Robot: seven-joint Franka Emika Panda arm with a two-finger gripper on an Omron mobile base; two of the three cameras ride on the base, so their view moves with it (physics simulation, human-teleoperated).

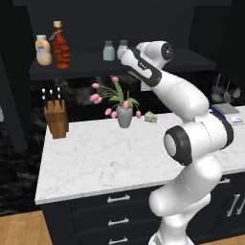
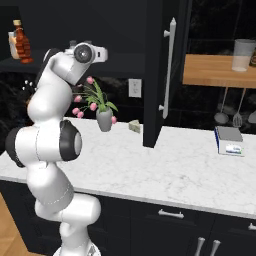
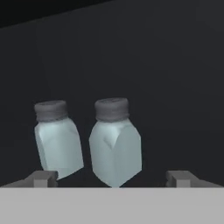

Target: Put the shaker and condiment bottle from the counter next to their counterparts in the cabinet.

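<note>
Up on the cabinet point(image 1: 143, 62) shelf, I saw the shaker point(image 3: 115, 142) standing just beside its twin point(image 3: 57, 139), my jaws spread wide on either side, gripping nothing. The condiment bottle point(image 1: 61, 45) stood beside the orange bottle point(image 1: 43, 50).

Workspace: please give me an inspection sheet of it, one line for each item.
Surface: white marble counter; dark cabinet shelf above.
Job's things: two shakers side by side on the shelf; red-brown bottle beside the orange bottle at its left end.
Clutter: knife block, flower vase, small box, scale.
Gripper: open, fingers either side of the nearer shaker, holding nothing.
Cables: nothing seen.
Surroundings: wall outlet, hanging utensils, wooden shelf with a glass.
</note>
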